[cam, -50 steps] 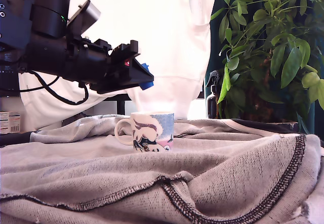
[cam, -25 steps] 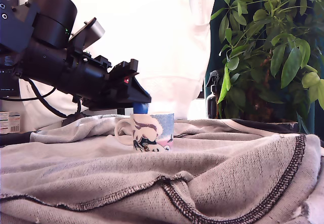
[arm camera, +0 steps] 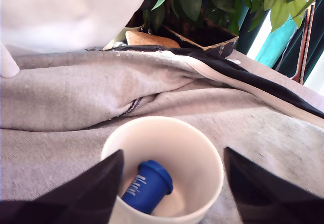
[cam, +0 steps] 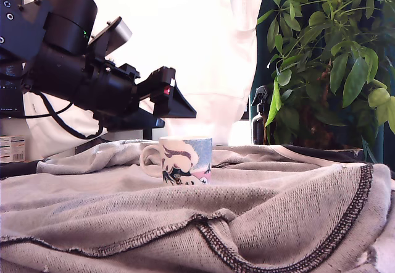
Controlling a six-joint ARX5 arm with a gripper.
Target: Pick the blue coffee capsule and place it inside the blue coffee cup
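Since the earlier frame, lowered a little and emptied: gripper (arm camera: 172, 183) spread wide above the mug (cam: 182, 160), holding nothing. Blue capsule (arm camera: 147, 186) now lying on its side inside the mug (arm camera: 167, 173), dropped there as asked.

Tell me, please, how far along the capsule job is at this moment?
The placing looks done: the small royal-blue plastic capsule lies on its side inside the cream ceramic mug. Nothing is in hand; the black gripper hangs open above the mug's mouth, jaws spread to either side. What seems left is only pulling the arm away.
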